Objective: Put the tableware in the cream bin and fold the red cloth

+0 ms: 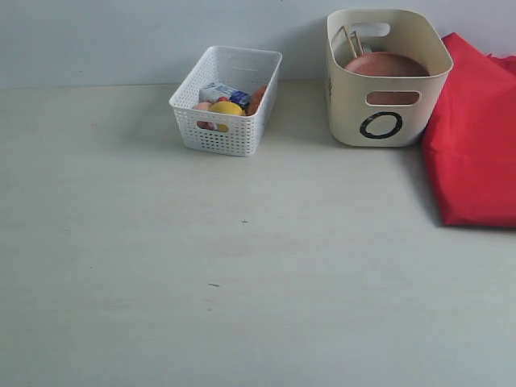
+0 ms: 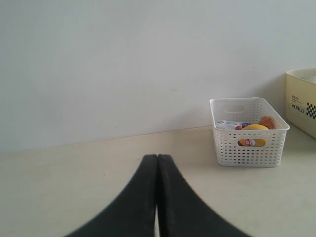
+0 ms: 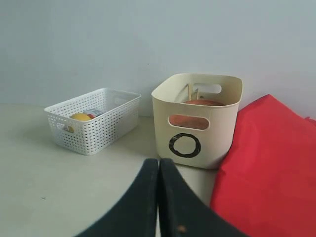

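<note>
The cream bin stands at the back right, its black ring mark facing front. Inside it lie the round brown plate and wooden chopsticks; other tableware is hidden. The red cloth lies folded to the right of the bin, touching its side. In the right wrist view the bin and cloth sit just beyond my right gripper, which is shut and empty. My left gripper is shut and empty over bare table. Neither gripper shows in the exterior view.
A low white perforated basket with a lemon, a carton and other food stands at the back, left of the bin. It also shows in the left wrist view as the basket. A wall runs behind both containers.
</note>
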